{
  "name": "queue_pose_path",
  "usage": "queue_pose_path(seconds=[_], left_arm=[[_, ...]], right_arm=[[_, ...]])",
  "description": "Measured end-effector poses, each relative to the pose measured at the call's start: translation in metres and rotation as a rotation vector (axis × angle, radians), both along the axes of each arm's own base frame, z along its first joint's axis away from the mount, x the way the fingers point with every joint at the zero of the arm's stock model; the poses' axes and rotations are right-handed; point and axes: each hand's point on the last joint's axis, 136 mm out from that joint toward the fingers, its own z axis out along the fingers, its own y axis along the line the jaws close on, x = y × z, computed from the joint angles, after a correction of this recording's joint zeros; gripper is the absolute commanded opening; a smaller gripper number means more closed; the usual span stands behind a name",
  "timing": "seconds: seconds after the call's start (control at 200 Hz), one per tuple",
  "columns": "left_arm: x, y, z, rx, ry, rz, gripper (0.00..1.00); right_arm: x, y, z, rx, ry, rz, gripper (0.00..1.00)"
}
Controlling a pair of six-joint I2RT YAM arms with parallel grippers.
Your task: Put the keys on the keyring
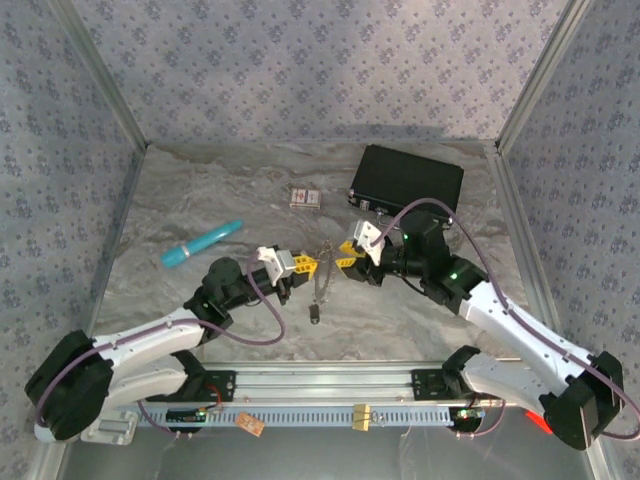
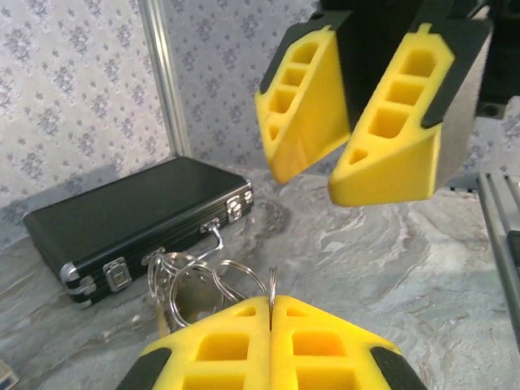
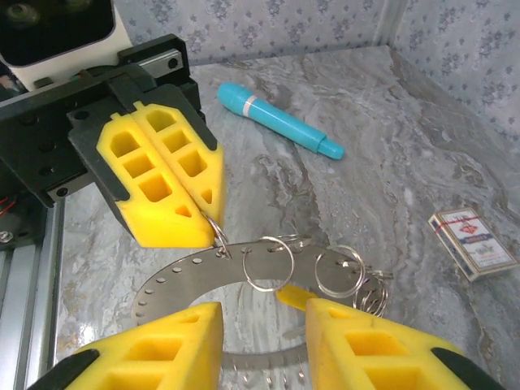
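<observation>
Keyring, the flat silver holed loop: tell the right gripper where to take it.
Grip a bare stretch of band on the flat silver perforated keyring, clear of the small split rings, from the side opposite the shut left gripper holding a split ring on its rim. It is thin and flat, so the open right gripper should probably close on its faces.

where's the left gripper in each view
top external: left gripper just left of centre
left wrist: left gripper at bottom centre, shut
right wrist: left gripper upper left, pointing down
shared landmark: the keyring's small split ring pinched in it
</observation>
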Motion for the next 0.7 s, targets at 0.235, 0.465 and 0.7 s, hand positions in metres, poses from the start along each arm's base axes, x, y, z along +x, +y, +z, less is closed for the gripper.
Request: queue_pose_path(seconds=[0.235,0.465,0.7], left_arm=[[-0.002,-0.01,-0.009,-0.017,0.039,-0.089,0.0],[-0.007,-0.019,-0.006,-0.042,0.047,-0.153,0.0],[-0.009,-0.021,-0.004,-0.055,0.053,-0.176,0.0]], right_arm=[[-0.005,0.014,-0.016,0.002,0.057,0.09,0.35],[-0.007,0.017,-0.018,0.01,0.053,0.122,0.3],[-0.012,0.015,-0.028,0.001,0.074,0.138,0.23]])
